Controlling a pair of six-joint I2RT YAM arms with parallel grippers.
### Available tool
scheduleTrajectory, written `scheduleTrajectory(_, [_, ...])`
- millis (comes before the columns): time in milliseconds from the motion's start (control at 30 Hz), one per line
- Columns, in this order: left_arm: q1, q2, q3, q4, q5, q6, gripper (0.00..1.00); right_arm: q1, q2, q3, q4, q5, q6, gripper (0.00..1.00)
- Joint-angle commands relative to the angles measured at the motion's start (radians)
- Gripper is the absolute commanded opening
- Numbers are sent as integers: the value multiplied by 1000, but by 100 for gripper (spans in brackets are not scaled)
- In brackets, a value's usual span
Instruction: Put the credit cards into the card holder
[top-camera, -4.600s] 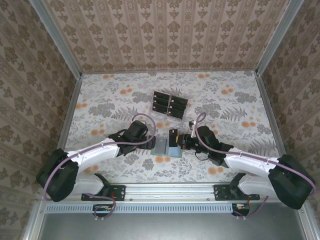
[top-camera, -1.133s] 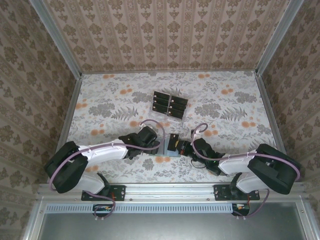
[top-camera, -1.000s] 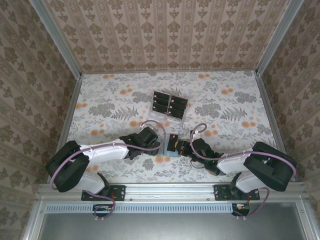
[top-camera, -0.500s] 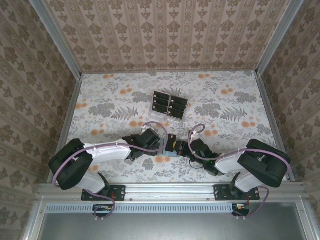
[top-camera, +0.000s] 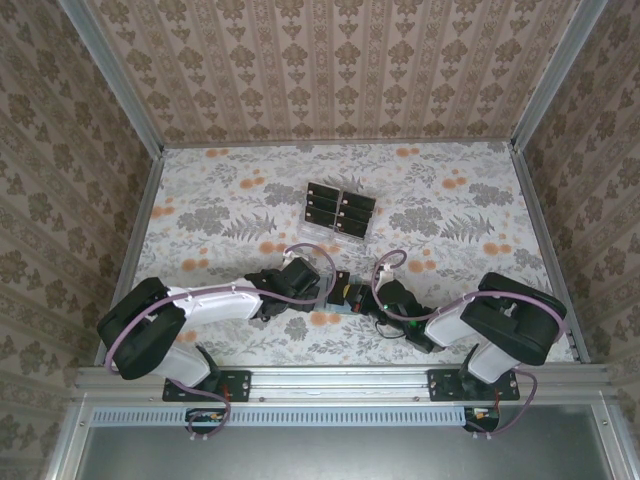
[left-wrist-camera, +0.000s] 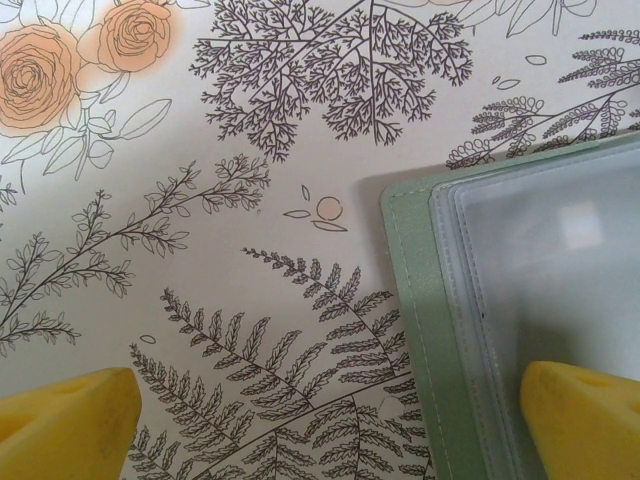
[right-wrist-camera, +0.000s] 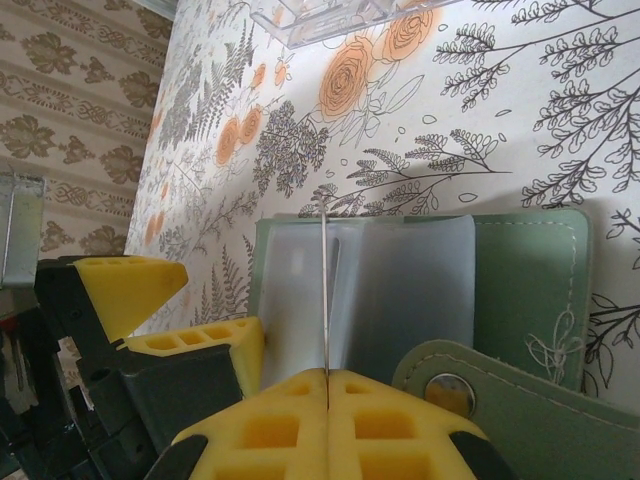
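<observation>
Both arms have folded in since the earlier frames. The right elbow, once far out to the side, now sits near its base, and both wrists crowd the holder more tightly. The rack and its cards lie as before.

The floral table (top-camera: 200, 200) carries everything. The holder (right-wrist-camera: 525, 285) lies flat and open on it near the arms' bases, clear sleeves up, and its snap flap (right-wrist-camera: 470, 385) is on the right gripper's side. The rack (right-wrist-camera: 325, 15) stands well beyond the holder, with black cards (top-camera: 338, 208) in its tiers.

The left gripper (left-wrist-camera: 325, 425) is at the holder's left edge, fingers spread wide. One finger is over bare table beside the holder and the other is over its sleeve. The right gripper (right-wrist-camera: 327, 385) is at the holder's other side, its fingers pinched on one card (right-wrist-camera: 325, 290). That card stands on edge at the sleeves, but whether it has entered a pocket cannot be told.
</observation>
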Motion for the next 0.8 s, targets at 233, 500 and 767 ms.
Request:
scheduleTrajectory(233, [-8, 4, -28, -39, -19, -22, 100, 11, 28, 6, 82, 6, 26, 0])
scheduleTrajectory(500, [-8, 0, -33, -37, -17, -22, 100, 11, -22, 0, 32, 18, 15, 0])
scheduleTrajectory(767, [-8, -1, -35, -36, -18, -24, 100, 11, 30, 8, 73, 8, 26, 0])
